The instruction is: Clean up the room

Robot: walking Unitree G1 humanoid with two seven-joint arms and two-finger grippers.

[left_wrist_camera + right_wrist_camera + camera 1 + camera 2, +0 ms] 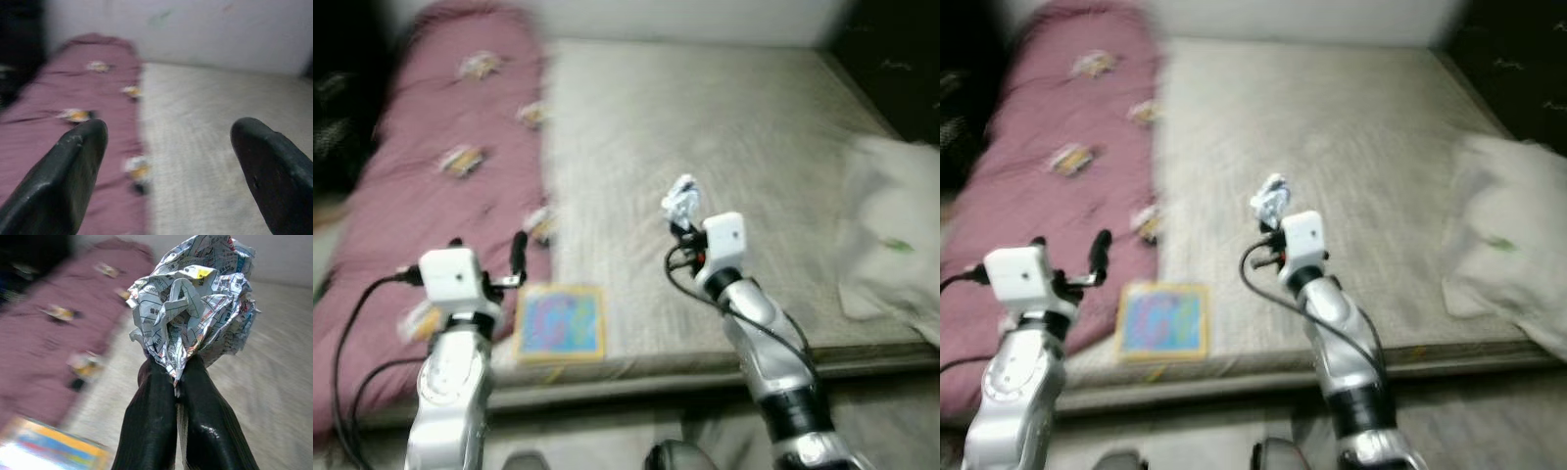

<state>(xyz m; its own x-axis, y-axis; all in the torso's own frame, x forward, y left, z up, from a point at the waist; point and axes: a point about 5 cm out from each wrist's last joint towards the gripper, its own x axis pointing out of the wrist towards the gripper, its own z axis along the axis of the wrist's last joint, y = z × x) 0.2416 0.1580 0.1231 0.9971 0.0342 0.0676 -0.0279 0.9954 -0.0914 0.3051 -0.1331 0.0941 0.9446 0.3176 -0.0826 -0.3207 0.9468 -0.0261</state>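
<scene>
Right now my right gripper pinches a crumpled newspaper ball above the bed; my left gripper hangs spread wide, a colourful book just beside it.

A wide bed with a pale grey woven cover runs up to a plain white wall. A mauve quilt with small yellow-white motifs lies along its left side; a white pillow sits at right. Dark corners either side, dim light.
</scene>
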